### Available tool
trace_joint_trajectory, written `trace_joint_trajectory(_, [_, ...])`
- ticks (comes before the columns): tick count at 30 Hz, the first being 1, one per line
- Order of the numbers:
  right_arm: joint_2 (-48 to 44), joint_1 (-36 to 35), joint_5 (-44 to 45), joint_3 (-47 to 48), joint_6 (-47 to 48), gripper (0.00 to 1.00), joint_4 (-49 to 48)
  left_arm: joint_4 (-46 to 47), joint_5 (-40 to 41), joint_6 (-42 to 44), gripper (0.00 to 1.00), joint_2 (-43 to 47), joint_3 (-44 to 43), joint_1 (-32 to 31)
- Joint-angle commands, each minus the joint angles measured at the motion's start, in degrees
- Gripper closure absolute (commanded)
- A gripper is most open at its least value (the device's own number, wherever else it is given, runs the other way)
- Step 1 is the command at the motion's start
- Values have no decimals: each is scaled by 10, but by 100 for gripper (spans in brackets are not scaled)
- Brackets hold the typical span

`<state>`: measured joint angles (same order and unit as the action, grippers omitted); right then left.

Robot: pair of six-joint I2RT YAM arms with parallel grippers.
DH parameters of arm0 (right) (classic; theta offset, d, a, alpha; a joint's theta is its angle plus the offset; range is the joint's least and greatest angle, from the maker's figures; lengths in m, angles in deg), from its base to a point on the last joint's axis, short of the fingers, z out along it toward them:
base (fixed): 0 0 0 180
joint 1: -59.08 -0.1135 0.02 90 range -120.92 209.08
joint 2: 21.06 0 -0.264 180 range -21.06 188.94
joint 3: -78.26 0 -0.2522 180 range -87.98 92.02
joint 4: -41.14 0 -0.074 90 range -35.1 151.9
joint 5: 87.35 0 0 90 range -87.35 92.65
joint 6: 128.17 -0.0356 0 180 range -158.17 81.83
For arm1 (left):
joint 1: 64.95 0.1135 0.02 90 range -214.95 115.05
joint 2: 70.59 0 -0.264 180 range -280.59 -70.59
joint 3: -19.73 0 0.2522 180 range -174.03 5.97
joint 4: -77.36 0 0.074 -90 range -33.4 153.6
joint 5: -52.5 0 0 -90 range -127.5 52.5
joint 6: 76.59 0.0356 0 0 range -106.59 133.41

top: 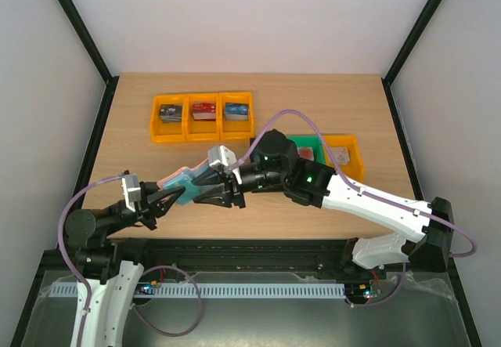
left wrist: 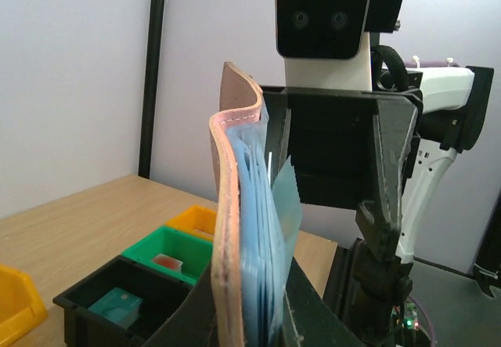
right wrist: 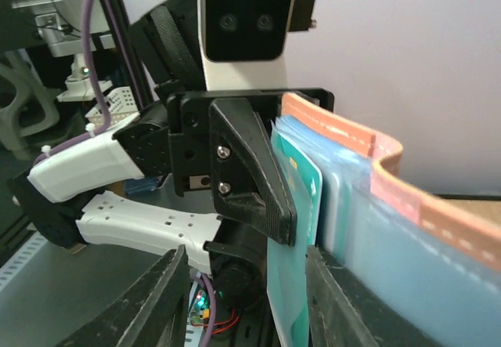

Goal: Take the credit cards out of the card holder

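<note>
The card holder (top: 182,179) is held up off the table, brown outside (left wrist: 228,229), pale blue pockets inside (right wrist: 407,261). My left gripper (top: 172,193) is shut on its lower end, one finger (right wrist: 252,167) pressed on the pocket side. A teal credit card (right wrist: 296,229) sticks out of the front pocket; it shows in the right wrist view. My right gripper (top: 211,193) faces the left one and is open. The teal card stands between its fingers (right wrist: 160,304), close to the right-hand one. Other cards in the pockets are not clear.
A row of three yellow bins (top: 202,96) with card stacks stands at the back left. A green bin (top: 311,140) and a yellow bin (top: 350,159) lie under the right arm. A black bin (left wrist: 78,296) holds a teal card (left wrist: 116,305).
</note>
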<state>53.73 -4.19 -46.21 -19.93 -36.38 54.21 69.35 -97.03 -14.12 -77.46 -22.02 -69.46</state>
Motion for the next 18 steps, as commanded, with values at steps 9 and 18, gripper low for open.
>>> trace_joint_trajectory(9, [-13,-22,126,-108,-102,56,-60,93,-3,-7,98,16,16,0])
trace_joint_trajectory(18, [25,-23,69,-70,-91,53,-70,119,-43,-22,98,26,32,0])
